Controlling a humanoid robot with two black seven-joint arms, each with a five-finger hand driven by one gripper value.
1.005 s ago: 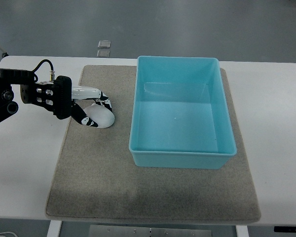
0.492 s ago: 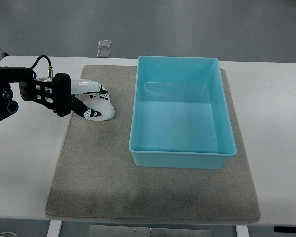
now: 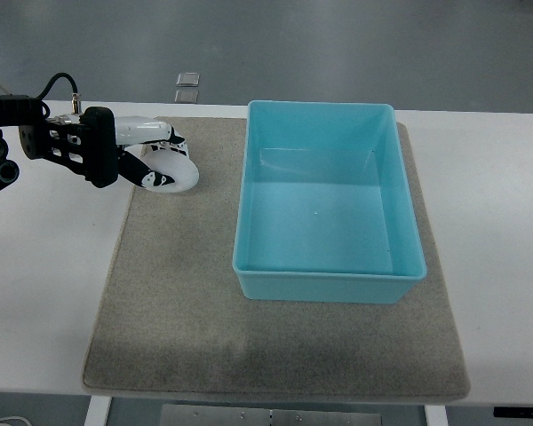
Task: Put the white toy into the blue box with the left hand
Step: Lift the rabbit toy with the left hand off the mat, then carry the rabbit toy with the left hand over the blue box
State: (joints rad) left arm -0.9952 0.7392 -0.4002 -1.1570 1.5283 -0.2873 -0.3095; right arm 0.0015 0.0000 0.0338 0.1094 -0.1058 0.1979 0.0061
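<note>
I see the rounded white toy point(image 3: 171, 171) at about ten o'clock from the middle of the frame, over the upper left corner of the grey felt mat point(image 3: 195, 328), and it sits wrapped in the black-and-white fingers point(image 3: 151, 177) of my left hand point(image 3: 129, 158), which are curled around it in a firm hold. I cannot tell whether the toy's underside touches the mat or hangs just above it. The black arm behind the hand runs out toward nine o'clock, with a black cable looping above the wrist. At three o'clock from the toy, near but apart, stands the open light blue plastic rectangular box point(image 3: 327, 277) on the mat. The mat lies on the white surface point(image 3: 44, 293). Two small grey squares point(image 3: 186, 87) lie on the floor at twelve o'clock.
</note>
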